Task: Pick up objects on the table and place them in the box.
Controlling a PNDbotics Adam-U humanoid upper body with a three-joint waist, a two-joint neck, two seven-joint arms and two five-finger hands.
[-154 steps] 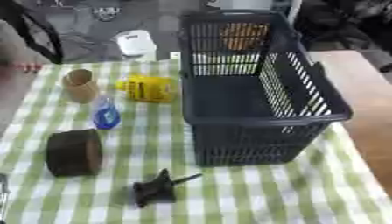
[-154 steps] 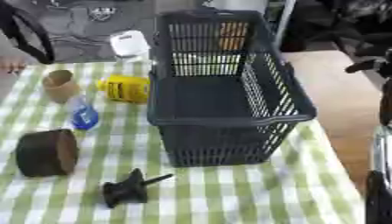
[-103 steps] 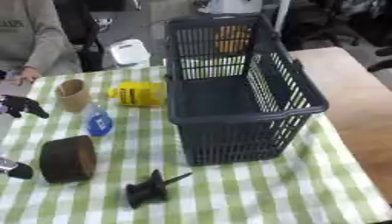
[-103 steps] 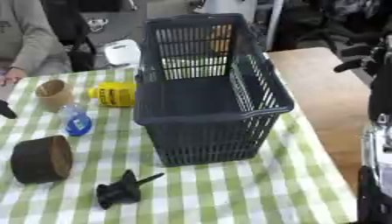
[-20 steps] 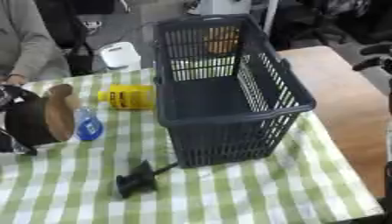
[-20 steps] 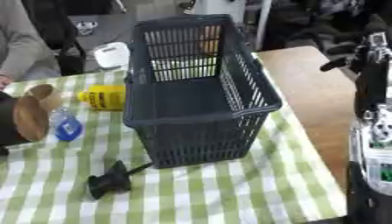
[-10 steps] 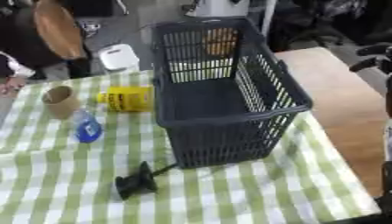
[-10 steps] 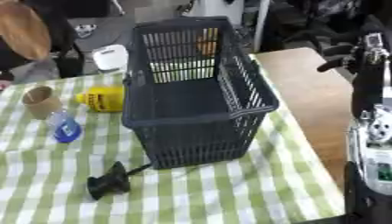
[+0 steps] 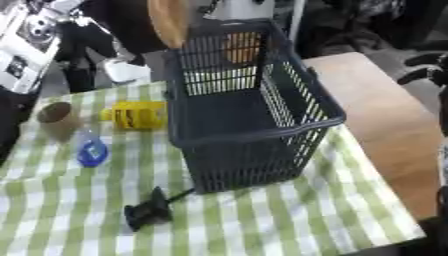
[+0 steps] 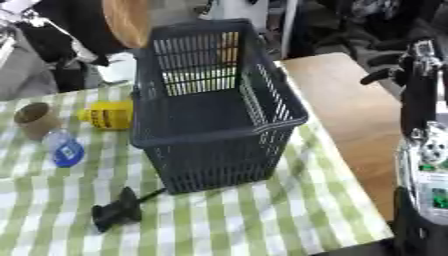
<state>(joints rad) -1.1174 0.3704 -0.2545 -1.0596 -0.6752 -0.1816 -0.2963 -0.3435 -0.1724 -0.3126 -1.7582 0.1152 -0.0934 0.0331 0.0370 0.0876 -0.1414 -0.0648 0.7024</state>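
Looks like a lab or workshop: checked cloth (image 9: 262,220) over a wooden tabletop (image 9: 385,120), dark equipment crowding behind.

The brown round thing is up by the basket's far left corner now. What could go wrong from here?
The round thing hangs beside the basket's far left corner, not clearly over the opening, so if it is released now it may hit the rim or fall outside. The carrying hand is hidden, so the hold cannot be checked. The yellow bottle lies near that side and could be struck.

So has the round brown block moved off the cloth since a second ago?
No, it was already off the cloth. The round brown block has gone across, now held in the air beside the basket's far-left corner.
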